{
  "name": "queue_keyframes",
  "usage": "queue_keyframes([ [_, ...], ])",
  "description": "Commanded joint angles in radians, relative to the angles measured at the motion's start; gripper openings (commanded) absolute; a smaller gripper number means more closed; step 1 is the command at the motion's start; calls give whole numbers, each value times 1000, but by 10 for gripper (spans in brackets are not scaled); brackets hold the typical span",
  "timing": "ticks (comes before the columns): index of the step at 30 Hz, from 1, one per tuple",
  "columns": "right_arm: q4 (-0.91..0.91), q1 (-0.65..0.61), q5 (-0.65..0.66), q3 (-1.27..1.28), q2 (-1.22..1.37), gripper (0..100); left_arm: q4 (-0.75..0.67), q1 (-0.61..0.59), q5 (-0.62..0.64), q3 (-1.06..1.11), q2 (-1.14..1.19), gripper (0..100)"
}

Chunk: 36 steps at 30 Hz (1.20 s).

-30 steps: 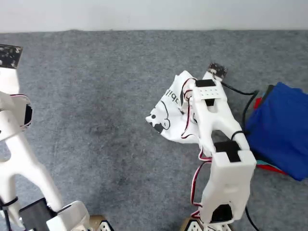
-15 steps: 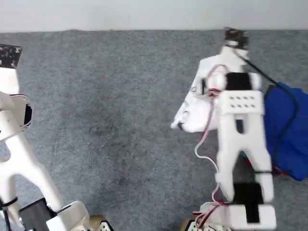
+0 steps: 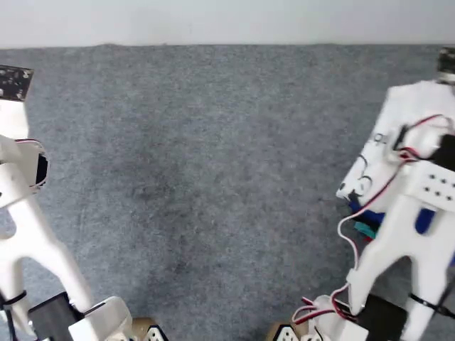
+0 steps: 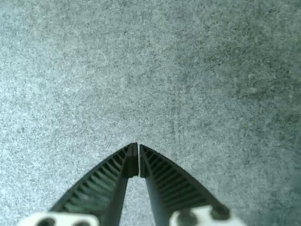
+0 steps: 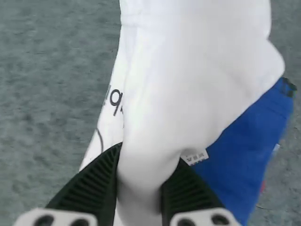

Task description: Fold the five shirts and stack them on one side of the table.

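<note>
At the right edge of the worktop (image 3: 213,156), the right arm (image 3: 398,241) stands in front of most of the pile of clothes, and its red and white wires (image 3: 346,231) loop down across it in the high view. The right gripper (image 5: 146,157) is clamped on a bunched fold of the white shirt (image 5: 188,70), one dark ribbed finger on each side of the cloth. From the grip the shirt spreads out over the blue shirt (image 5: 244,141), which lies under it by that same edge. Whether the white cloth rests on the blue one or hangs just above it cannot be told. Black print (image 5: 115,99) marks the side of the white shirt turned toward the middle of the worktop, and a small white label (image 5: 195,155) sticks out just beside one finger. From above, a sliver of blue and a bit of teal cloth (image 3: 364,229) peep out below the white shirt's lower corner, beside the arm. The left arm (image 3: 35,241) rises along the left edge, well apart from the shirts, with a dark circuit board (image 3: 14,82) at its upper end. The left gripper (image 4: 138,149) has its fingers pressed together with nothing between them, over bare grey, felt-like covering. A pale wall (image 3: 213,21) runs behind the far edge.
</note>
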Motion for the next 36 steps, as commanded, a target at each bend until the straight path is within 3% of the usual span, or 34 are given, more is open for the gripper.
queue_keyframes([
  [1,-18,71,54,-3,-39,8,14,8,-11,1,-37,14],
  [10,-260,232,118,176,65,30,12,8,-11,2,-35,14],
  [13,-234,265,144,157,94,172,2,8,-29,4,-35,14],
  [17,-133,271,64,46,113,423,0,8,-48,4,-35,14],
  [19,-76,260,35,-29,117,452,0,8,-58,4,-35,14],
  [24,70,185,15,-180,104,320,0,6,-58,4,-35,14],
  [29,139,114,18,-219,99,0,0,6,-58,4,-35,14],
  [32,140,99,12,-170,117,61,0,6,-58,4,-35,14],
  [36,38,31,11,-44,186,9,2,5,-58,4,-35,14],
])
